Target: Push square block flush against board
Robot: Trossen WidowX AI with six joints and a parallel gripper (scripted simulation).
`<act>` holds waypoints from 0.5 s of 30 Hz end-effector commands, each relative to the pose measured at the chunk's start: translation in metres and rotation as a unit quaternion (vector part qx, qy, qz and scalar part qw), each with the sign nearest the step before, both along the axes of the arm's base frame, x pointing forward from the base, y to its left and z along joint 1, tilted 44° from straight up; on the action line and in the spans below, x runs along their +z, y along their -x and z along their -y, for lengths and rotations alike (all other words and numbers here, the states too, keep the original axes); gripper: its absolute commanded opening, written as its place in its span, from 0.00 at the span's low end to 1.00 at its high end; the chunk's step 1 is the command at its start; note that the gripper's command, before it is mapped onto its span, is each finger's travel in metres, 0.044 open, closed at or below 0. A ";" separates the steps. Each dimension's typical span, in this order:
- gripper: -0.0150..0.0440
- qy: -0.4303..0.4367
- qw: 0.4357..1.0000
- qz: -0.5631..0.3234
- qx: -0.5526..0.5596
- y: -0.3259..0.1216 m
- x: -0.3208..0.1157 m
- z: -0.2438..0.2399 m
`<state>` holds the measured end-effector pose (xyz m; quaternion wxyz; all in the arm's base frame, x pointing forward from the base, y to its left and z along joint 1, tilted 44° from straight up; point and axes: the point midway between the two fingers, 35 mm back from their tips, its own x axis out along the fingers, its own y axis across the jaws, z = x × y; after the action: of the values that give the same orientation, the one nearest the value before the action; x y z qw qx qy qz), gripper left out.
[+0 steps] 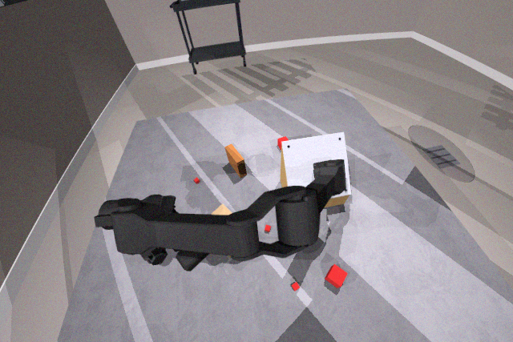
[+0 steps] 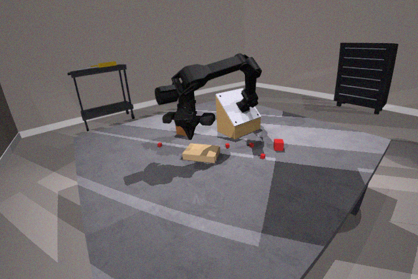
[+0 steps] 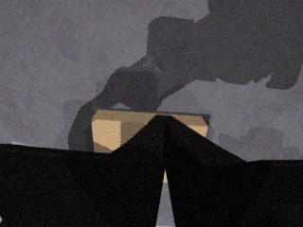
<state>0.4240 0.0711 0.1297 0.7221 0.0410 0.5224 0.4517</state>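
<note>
The squarish tan block (image 1: 221, 209) (image 2: 199, 149) (image 3: 106, 130) lies flat on the table, partly hidden under the arm in the top view and by the fingers in the wrist view. The orange board (image 1: 235, 160) (image 2: 181, 131) stands on a narrow side farther back, apart from the block; in the exterior view it is mostly hidden behind the gripper. My gripper (image 2: 190, 138) (image 3: 162, 123) is shut and empty, pointing down. Its tips hang above the table near the block's far left corner in the exterior view. The exact gap to the block cannot be told.
The arm rises from the sloped white face of a wedge-shaped box (image 1: 302, 160) (image 2: 229, 102). A large red cube (image 1: 336, 275) (image 2: 278, 144) lies in front of it, and another (image 1: 282, 142) behind it. Small red cubes (image 1: 196, 179) (image 1: 267, 227) (image 1: 295, 286) lie around the block.
</note>
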 end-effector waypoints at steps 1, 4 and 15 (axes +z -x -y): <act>0.25 0.000 1.000 0.001 0.002 0.000 0.000 0.000; 0.25 0.000 1.000 0.001 0.002 0.000 0.000 0.000; 0.25 0.016 1.000 -0.009 -0.016 0.003 -0.041 0.051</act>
<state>0.4253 0.0578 0.1204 0.7256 0.0319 0.5184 0.4514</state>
